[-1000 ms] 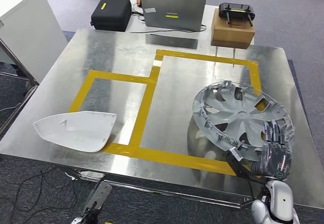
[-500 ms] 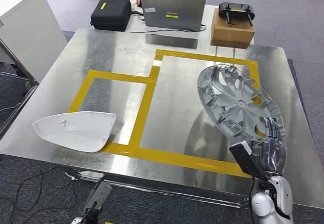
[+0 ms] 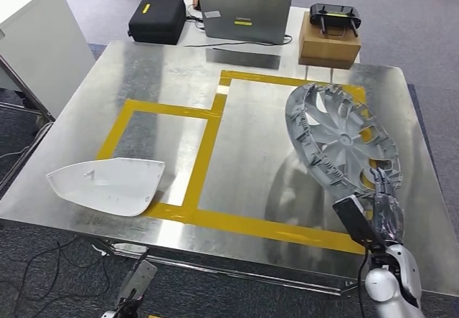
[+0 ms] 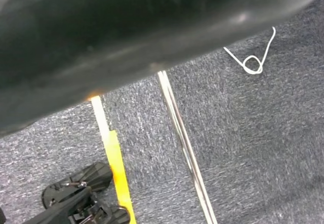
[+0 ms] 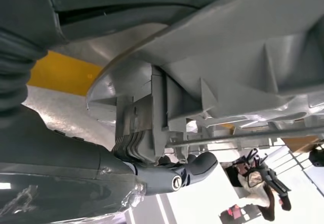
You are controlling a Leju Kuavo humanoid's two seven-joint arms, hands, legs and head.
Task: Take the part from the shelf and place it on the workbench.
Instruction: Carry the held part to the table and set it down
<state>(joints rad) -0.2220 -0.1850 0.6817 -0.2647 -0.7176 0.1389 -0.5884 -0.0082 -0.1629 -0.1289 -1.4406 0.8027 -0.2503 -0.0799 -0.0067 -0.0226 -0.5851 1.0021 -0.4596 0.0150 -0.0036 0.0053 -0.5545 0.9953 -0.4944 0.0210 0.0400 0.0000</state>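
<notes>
A grey wheel cover (image 3: pixel 342 140) stands tilted on edge over the right side of the steel workbench (image 3: pixel 162 67), across the right edge of the yellow tape frame. My right hand (image 3: pixel 385 214) grips its near rim from below and holds it up. In the right wrist view the cover's ribbed inner side (image 5: pixel 214 77) lies close against my right hand (image 5: pixel 76 178), with dark fingers hooked on the rim. A white curved body panel (image 3: pixel 108 185) lies flat at the workbench's front left corner.
Yellow tape (image 3: pixel 208 153) marks two rectangles on the bench top. Behind it stand a black case (image 3: pixel 158 19), a laptop (image 3: pixel 244 16) with a person seated behind it, and a cardboard box (image 3: pixel 329 39) with a controller on top. A white cabinet (image 3: pixel 38 38) stands at the left.
My right hand has tipped the wheel cover from lying nearly flat up onto its edge and carried it slightly toward the far side of the bench. The white panel has not moved.
</notes>
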